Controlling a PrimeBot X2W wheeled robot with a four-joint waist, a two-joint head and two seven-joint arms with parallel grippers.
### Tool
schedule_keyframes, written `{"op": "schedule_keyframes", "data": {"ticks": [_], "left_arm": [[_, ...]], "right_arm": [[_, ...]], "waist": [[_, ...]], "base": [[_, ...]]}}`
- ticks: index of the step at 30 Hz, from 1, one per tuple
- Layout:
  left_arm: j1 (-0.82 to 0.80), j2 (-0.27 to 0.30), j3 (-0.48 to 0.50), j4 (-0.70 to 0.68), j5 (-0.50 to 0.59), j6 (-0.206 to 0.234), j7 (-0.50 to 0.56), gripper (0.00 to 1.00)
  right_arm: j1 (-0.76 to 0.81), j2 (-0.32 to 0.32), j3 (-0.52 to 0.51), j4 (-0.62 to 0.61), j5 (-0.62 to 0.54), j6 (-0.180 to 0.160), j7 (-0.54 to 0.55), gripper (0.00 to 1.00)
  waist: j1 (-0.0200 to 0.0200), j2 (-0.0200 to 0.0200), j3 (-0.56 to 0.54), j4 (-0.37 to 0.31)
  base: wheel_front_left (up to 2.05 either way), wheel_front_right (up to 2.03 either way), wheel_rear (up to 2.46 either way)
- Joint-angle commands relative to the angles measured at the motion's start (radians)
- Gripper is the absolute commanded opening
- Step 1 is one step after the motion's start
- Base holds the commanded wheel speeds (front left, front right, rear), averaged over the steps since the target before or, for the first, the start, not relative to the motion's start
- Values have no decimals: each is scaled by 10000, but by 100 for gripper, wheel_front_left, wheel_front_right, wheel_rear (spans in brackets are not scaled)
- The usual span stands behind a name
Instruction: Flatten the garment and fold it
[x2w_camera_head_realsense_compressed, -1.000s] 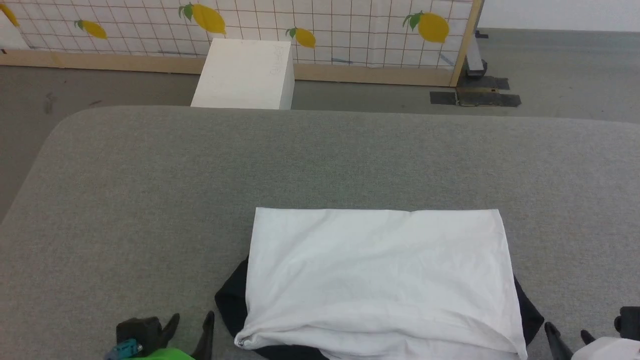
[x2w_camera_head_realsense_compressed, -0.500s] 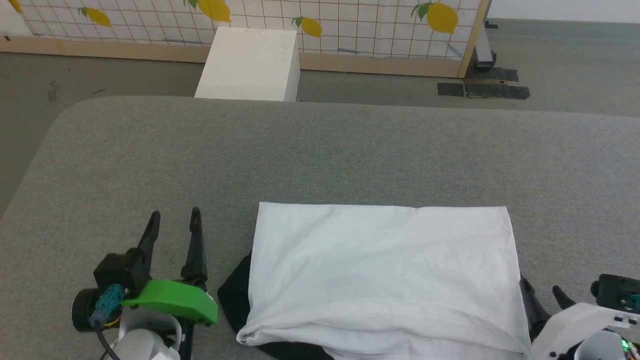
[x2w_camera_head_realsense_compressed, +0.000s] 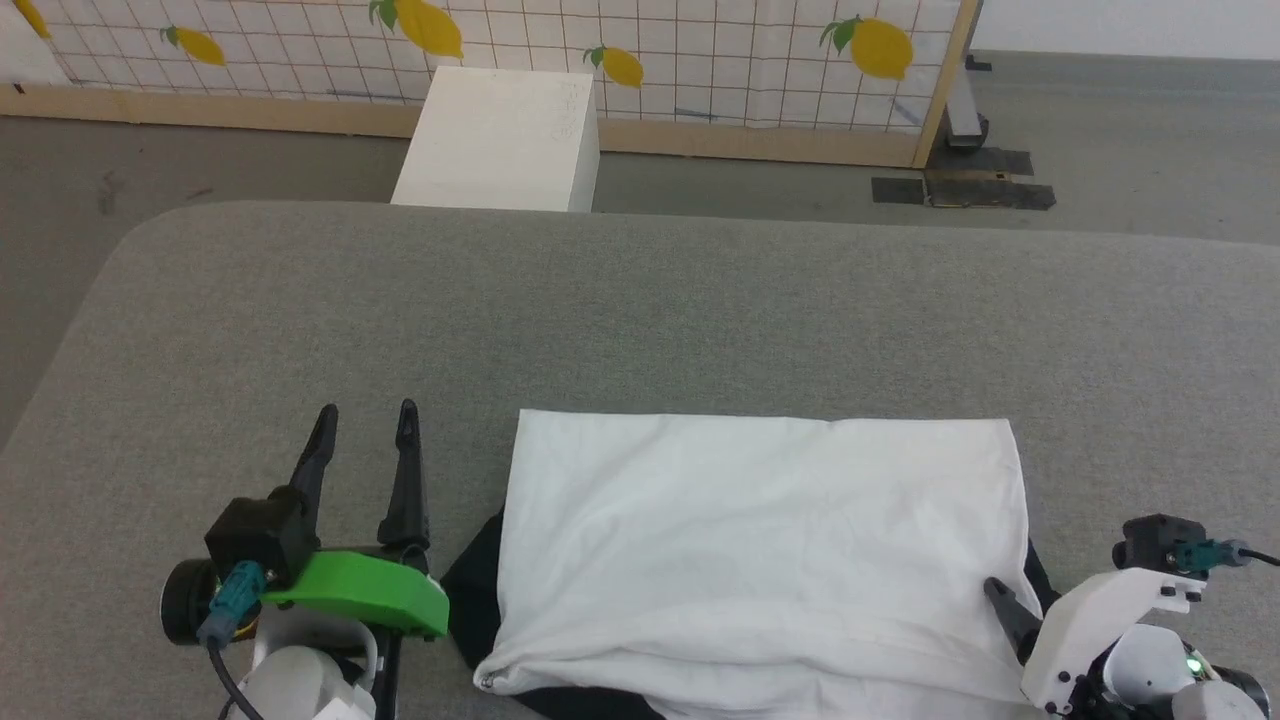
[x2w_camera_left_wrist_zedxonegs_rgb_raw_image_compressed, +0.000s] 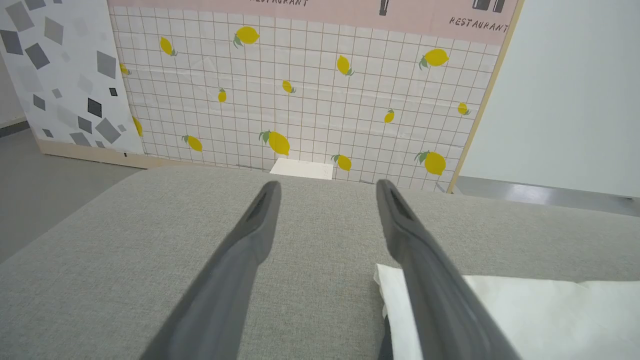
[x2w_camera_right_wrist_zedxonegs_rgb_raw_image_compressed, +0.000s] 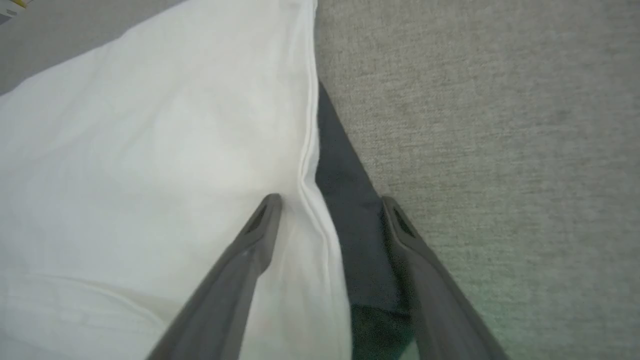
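The garment (x2w_camera_head_realsense_compressed: 760, 540) lies on the table (x2w_camera_head_realsense_compressed: 640, 310), the left tool (x2w_camera_head_realsense_compressed: 367, 412) to its left.

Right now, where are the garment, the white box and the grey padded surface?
garment (x2w_camera_head_realsense_compressed: 760, 540): head view, middle of its white body.
white box (x2w_camera_head_realsense_compressed: 500, 130): head view, its top face.
grey padded surface (x2w_camera_head_realsense_compressed: 640, 310): head view, bare middle part.
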Motion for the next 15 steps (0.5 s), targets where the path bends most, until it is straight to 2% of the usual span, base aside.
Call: {"op": "schedule_keyframes", "data": {"ticks": [1, 2, 4, 11, 15], "left_arm": [[-91, -102, 91, 64, 192, -96, -44, 100], [-60, -164, 163, 109, 244, -154, -44, 100], [-13, -265, 276, 158, 334, -265, -45, 100], [89, -484, 668, 213, 613, -553, -45, 100], [103, -596, 847, 203, 757, -676, -45, 100]], "right_arm": [[147, 127, 273, 313, 163, -13, 341, 38], [182, 127, 350, 275, 201, -13, 406, 15], [252, 127, 295, 152, 156, -13, 376, 0], [451, 127, -379, -419, -25, -13, 17, 0], [571, 127, -1337, -780, -486, -13, -225, 0]], "waist": [[0, 0, -11, 1], [0, 0, -13, 0], [0, 0, -8, -1], [0, 0, 43, -63], [0, 0, 85, -105]], "base": [[0, 0, 0], [0, 0, 0], [0, 0, 0], [0, 0, 0], [0, 0, 0]]}}
